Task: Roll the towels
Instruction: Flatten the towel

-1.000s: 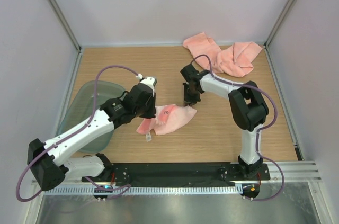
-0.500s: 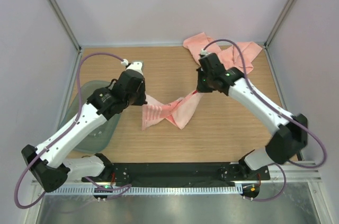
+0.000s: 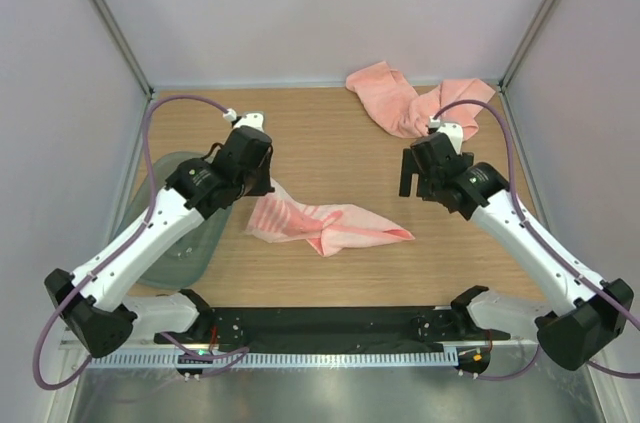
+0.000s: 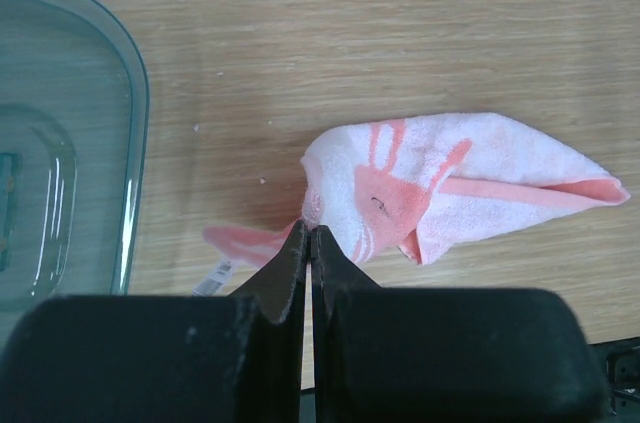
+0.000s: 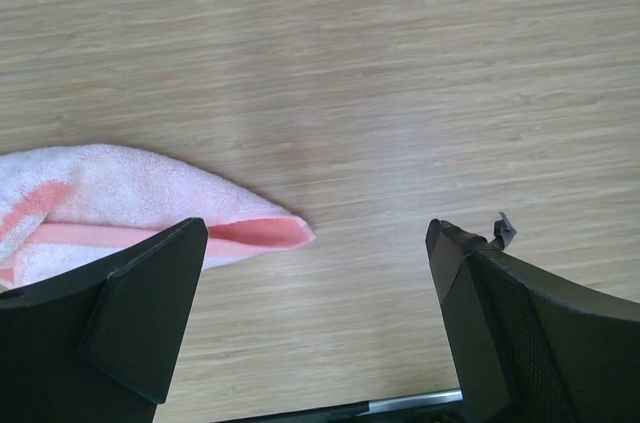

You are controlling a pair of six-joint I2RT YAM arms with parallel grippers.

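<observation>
Three salmon-pink terry towels, as far as can be counted: one drawn-out towel (image 3: 330, 226) in the middle of the pale wooden table (image 3: 330, 143), and a crumpled heap (image 3: 415, 103) at the upper right of the overhead view that looks like two cloths, though the folds make that hard to settle. There is one translucent grey-green plastic tray (image 3: 190, 248), at the left edge, partly under the left arm.

The drawn-out towel has its long axis running left to right across the frame, dipping slightly toward the lower right. Its broad end is at the left and it narrows to a folded point at the right, which lies flat on the wood.

The left gripper (image 3: 262, 186) has its jaws pressed together, pinching the towel's left corner. The right gripper (image 3: 413, 186) has its jaws spread wide with nothing between them, above bare wood just beside the towel's pointed tip
</observation>
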